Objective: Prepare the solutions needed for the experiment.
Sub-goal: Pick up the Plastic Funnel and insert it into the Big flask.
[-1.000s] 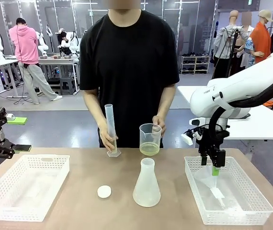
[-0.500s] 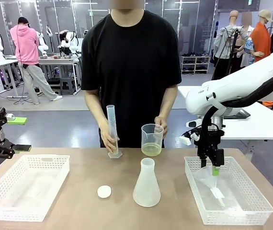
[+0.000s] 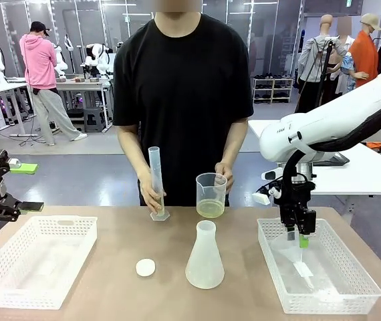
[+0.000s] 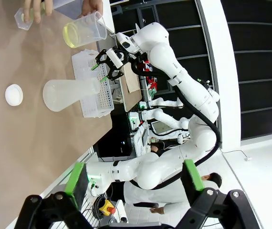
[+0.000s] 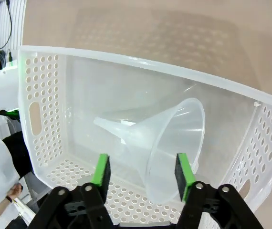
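Right gripper (image 3: 297, 235) hovering low in right basket (image 3: 331, 302), claw half-spread astride lying funnel (image 5: 174, 138); left gripper (image 4: 133, 177) gaping wide; person's hand (image 3: 224, 175) holding beaker (image 3: 210, 187) of solutions (image 3: 209, 208)

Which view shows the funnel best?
The right wrist view: the clear funnel lies on its side in the white basket, just ahead of the right pincer. The front view shows it faintly; the left wrist view is too distant.
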You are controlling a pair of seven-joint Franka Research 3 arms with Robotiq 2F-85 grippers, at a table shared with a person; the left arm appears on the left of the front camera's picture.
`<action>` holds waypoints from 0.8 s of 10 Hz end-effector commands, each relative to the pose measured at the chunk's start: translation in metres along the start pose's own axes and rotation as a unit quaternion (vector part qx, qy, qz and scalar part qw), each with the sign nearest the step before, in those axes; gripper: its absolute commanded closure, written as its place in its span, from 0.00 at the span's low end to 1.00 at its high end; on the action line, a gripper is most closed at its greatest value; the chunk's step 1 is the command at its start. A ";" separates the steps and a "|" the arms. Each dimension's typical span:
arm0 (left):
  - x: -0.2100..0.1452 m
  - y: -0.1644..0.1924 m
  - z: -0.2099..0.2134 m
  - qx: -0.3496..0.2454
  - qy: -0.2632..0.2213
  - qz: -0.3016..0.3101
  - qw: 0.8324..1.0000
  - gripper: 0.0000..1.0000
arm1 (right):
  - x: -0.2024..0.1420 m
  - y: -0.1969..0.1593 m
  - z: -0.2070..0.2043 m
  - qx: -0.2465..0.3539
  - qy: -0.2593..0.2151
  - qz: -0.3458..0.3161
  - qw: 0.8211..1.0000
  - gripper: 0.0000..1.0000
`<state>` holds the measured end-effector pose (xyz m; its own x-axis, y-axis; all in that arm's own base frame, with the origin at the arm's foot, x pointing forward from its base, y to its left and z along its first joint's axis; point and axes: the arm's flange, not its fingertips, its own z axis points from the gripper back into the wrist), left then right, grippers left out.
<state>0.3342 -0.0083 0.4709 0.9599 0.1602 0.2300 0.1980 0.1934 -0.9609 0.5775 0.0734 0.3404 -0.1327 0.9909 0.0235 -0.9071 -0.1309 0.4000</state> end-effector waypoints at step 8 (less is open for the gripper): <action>0.001 0.000 -0.001 -0.008 0.002 -0.001 1.000 0.00 | 0.000 -0.003 0.000 0.013 0.007 0.014 1.000 1.00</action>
<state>0.3342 -0.0083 0.4709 0.9599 0.1602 0.2300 0.1980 0.1933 -0.9609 0.5764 0.0754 0.3389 -0.1382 0.9900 0.0266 -0.8932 -0.1362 0.4285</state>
